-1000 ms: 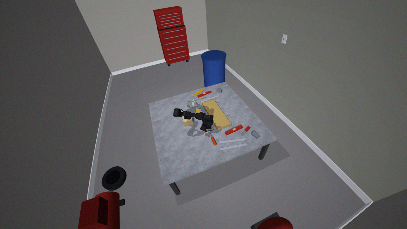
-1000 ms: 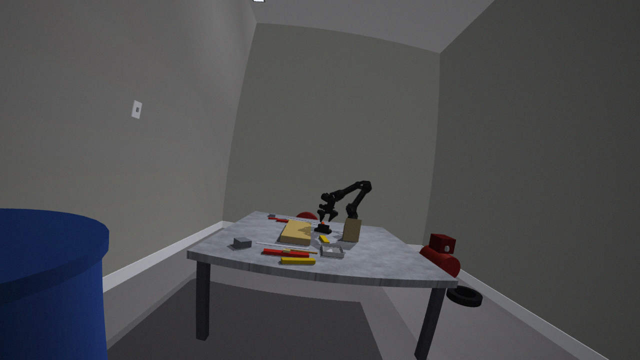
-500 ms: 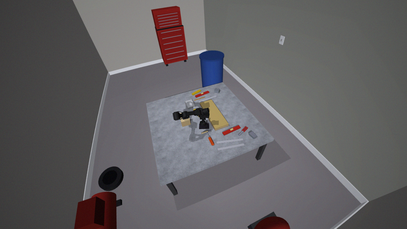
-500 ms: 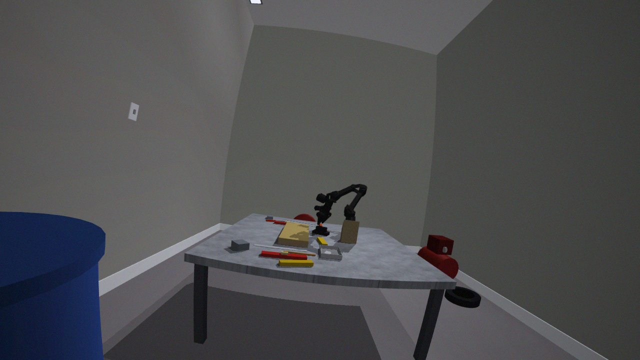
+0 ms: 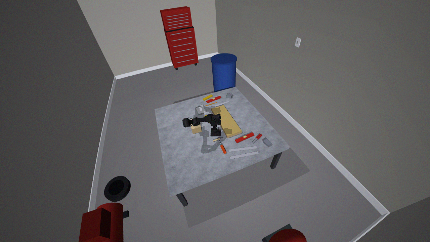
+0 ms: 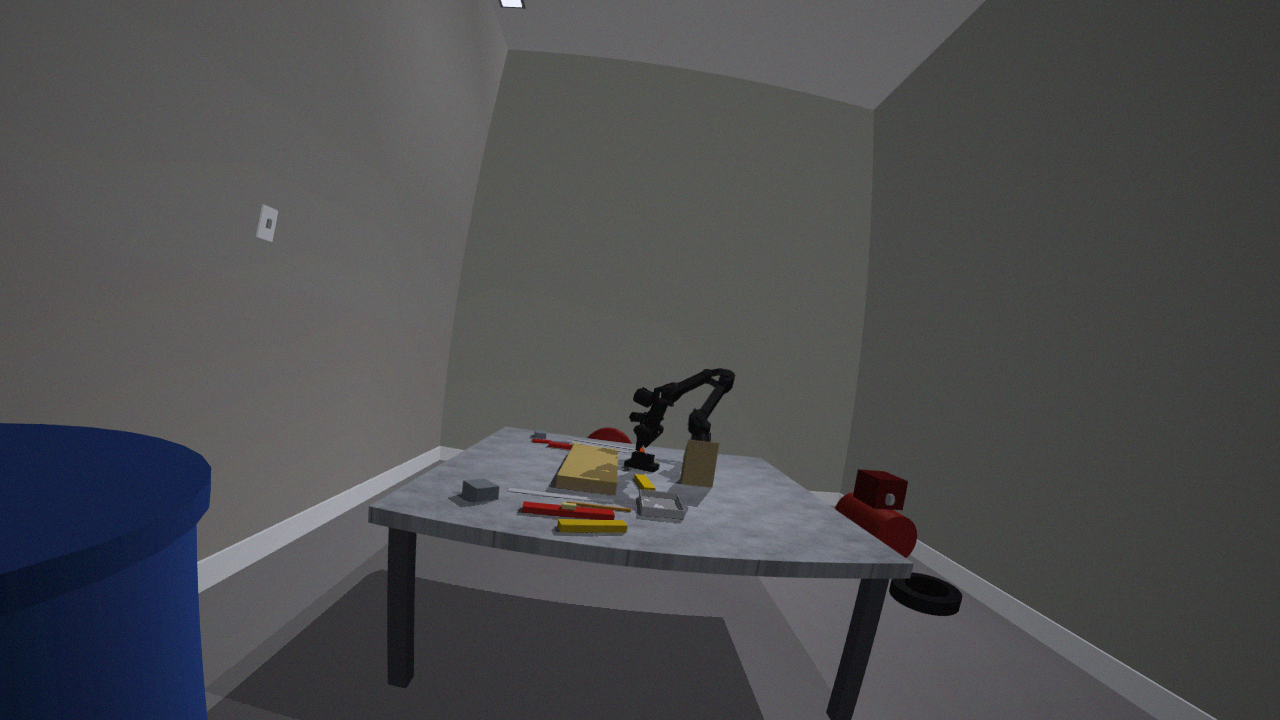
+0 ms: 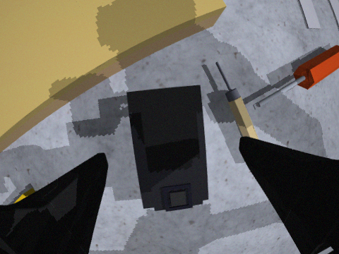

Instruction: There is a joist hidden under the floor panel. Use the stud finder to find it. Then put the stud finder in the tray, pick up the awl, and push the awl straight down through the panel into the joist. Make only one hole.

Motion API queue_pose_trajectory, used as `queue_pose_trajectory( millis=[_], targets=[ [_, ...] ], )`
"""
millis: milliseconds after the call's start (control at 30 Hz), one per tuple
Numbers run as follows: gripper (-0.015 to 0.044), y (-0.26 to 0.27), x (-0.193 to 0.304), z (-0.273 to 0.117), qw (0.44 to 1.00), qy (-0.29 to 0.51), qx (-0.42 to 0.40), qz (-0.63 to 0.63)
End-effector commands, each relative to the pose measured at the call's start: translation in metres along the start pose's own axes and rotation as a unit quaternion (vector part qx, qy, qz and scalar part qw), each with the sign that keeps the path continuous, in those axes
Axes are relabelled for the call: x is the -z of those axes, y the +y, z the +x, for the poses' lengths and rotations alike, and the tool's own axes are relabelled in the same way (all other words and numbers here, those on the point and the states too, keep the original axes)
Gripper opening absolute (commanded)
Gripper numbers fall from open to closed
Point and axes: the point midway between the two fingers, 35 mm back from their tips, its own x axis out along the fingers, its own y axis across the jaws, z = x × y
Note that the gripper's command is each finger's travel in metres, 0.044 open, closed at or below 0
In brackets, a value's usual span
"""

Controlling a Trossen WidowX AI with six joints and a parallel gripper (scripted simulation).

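Observation:
The black stud finder (image 5: 215,133) (image 6: 640,462) (image 7: 169,123) sits on the table beside the tan floor panel (image 5: 230,121) (image 6: 584,461) (image 7: 48,41). My gripper (image 7: 175,152) is open and empty. It is above the stud finder, which shows between the two fingertips in the wrist view. The awl (image 5: 216,139) (image 7: 241,116), with a tan handle and thin spike, lies close by, its handle end partly hidden by the right finger. The grey tray (image 6: 660,514) stands on the other side, away from the awl. No joist can be seen.
An orange-handled tool (image 5: 223,149) (image 7: 321,68) lies by the awl. A yellow object (image 6: 644,482) (image 7: 25,197) lies between stud finder and tray. A wooden block (image 5: 196,129) (image 6: 699,462) stands near the arm. A red level (image 5: 244,137) and grey strips (image 5: 244,155) lie beyond the panel's end.

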Motion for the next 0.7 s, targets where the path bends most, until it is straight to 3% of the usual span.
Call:
queue_pose_trajectory(
  millis=[0,667],
  targets=[
    [0.0440,0.001,0.004,0.006,1.000,0.004,-0.001,-0.004],
    [0.0440,0.001,0.013,0.037,1.000,0.004,0.000,-0.004]
  ],
)
